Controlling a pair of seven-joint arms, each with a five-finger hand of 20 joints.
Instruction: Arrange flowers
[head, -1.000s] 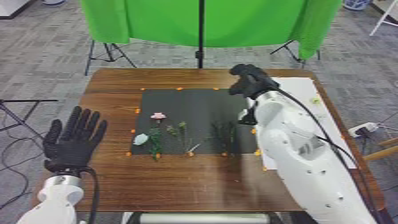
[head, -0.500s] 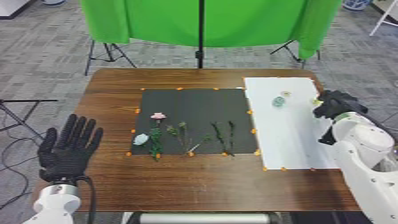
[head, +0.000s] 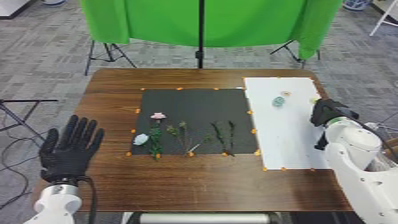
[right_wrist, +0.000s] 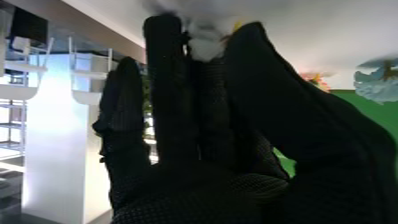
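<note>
The right hand (head: 330, 114) is at the white board's right edge, near a small yellow-green flower (head: 314, 100). In the right wrist view the right hand (right_wrist: 191, 150) has straight fingers and a thumb on either side of a blurred whitish flower (right_wrist: 206, 46); contact is unclear. A blue-green flower (head: 278, 101) and a small pale flower (head: 285, 93) lie on the white board (head: 284, 135). The dark mat (head: 191, 106) bears a pink flower (head: 158, 116), a pale blue flower (head: 140, 139) and several green stems (head: 155, 140). The left hand (head: 64, 155) is open, left of the mat.
The brown wooden table (head: 195, 185) extends around the mat and the board, which lie side by side. Small orange markers (head: 253, 131) line their edges. A green cloth (head: 249, 22) hangs on a stand beyond the far edge.
The right hand moved from above the mat's far right corner to the board's right edge, then slightly left and down in the head view. The left hand shifted slightly down.
</note>
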